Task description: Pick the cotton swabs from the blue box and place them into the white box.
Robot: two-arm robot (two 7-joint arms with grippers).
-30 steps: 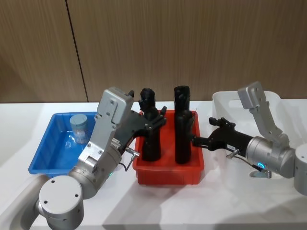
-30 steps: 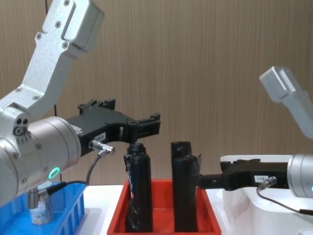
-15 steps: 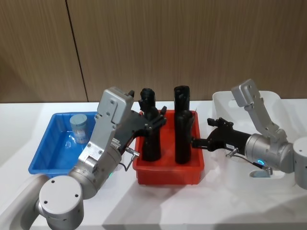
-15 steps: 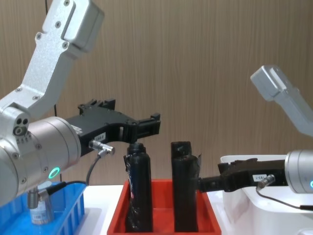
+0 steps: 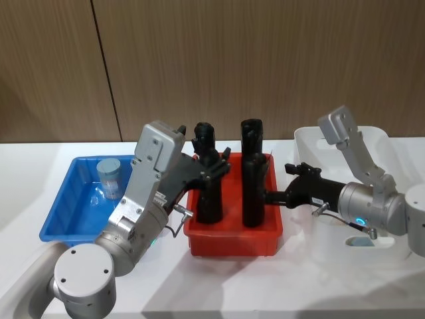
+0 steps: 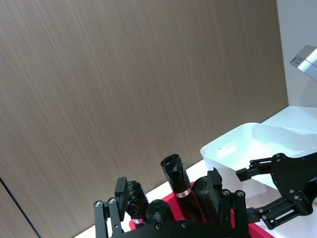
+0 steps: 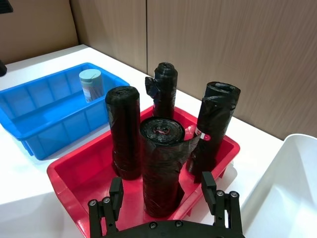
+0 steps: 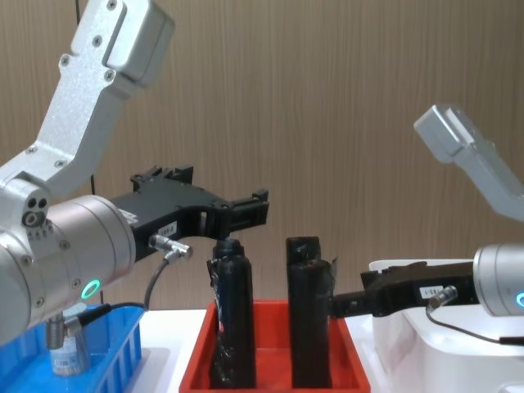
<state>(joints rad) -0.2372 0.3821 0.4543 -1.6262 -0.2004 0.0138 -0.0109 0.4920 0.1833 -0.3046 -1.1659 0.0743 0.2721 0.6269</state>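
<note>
Blue box (image 5: 66,212) holds 1 cotton swabs jar (image 5: 109,178); both hands, left hand (image 5: 214,166) and right hand (image 5: 271,195), released.

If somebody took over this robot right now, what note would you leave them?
Left claw: open, empty, hovering above the red plastic tray of black wrapped bottles.
Right claw: open, empty, at the tray's right edge, beside the glossy white plastic bin.
Blue slotted plastic basket: one clear jar of cotton swabs with a pale lid stands at its far end.
Done: nothing yet inside the white bin.
Left: move the basket's jar into the white bin.
</note>
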